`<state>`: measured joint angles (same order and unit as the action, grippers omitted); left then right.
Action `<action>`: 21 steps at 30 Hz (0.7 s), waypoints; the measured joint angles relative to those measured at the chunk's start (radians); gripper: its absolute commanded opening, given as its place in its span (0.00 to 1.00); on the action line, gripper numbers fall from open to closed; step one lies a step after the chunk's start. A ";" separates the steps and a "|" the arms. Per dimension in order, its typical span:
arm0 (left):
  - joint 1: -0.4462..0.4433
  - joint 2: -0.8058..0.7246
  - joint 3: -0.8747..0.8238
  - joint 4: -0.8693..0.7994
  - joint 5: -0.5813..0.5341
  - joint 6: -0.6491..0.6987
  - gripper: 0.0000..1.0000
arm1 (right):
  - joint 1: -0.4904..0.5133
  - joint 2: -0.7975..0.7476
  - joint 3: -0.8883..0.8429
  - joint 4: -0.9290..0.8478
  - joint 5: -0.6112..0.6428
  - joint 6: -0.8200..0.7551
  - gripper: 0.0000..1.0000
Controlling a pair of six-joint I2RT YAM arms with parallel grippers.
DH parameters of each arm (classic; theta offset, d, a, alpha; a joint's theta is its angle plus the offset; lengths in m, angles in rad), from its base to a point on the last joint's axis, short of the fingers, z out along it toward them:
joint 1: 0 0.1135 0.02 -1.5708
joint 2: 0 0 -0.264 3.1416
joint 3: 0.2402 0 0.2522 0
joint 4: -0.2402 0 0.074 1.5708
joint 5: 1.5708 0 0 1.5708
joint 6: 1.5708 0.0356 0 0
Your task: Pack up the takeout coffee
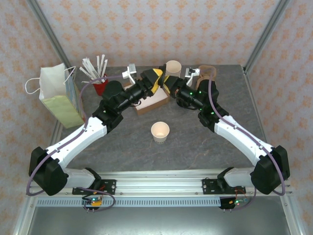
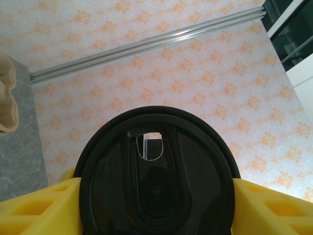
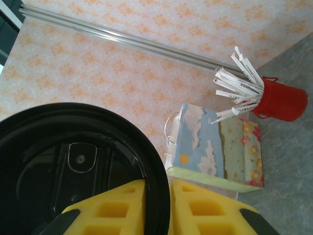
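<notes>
1. Your coffee isn't one piece yet. The open paper cup (image 1: 160,131) stands upright on the counter (image 1: 205,147), on the near side of the cardboard box (image 1: 152,104) and clear of it. Its black lid (image 2: 195,161) is held up over the far side of the box, where both arms meet.
2. Your left claw (image 2: 155,203) is spread wide across the lid with one yellow finger against each side of the rim. It reads as gripping the lid edge to edge.
3. Your right claw (image 3: 168,205) straddles the same rim, one finger inside and one outside. I cannot tell whether it is pressing or has let go.
4. Judge the lid as light, thin, glossy moulded plastic, round with a raised rim and a sip slot. It will likely flex, and it may slip or pop free if squeezed hard across its width, so keep the pressure modest.
5. The cup looks like thin matte paper with a rolled lip, so expect it to be light, easily dented and easily tipped. Whether it holds liquid I cannot tell. Once it is lidded, take it around the wall below the lip, not by the lid, and keep it upright.
6. The paper bag (image 1: 58,95), to the left of the box, is soft-sided with loop handles. Its mouth may need steadying.
</notes>
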<state>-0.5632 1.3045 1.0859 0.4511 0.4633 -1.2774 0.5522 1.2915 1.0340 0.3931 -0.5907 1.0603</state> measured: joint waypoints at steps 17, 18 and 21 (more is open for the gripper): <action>-0.365 -0.050 -0.081 -0.661 -0.571 0.861 0.62 | -0.075 -0.290 0.003 -0.827 0.406 -0.662 0.84; -0.384 -0.032 -0.097 -0.685 -0.592 0.895 0.62 | -0.076 -0.277 -0.008 -0.856 0.410 -0.688 0.86; -0.416 0.023 -0.124 -0.739 -0.638 0.965 0.62 | -0.089 -0.276 -0.055 -0.915 0.417 -0.728 0.87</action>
<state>-0.9791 1.3270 0.9623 -0.2878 -0.1745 -0.3126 0.4637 1.0153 0.9787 -0.5220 -0.1738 0.3325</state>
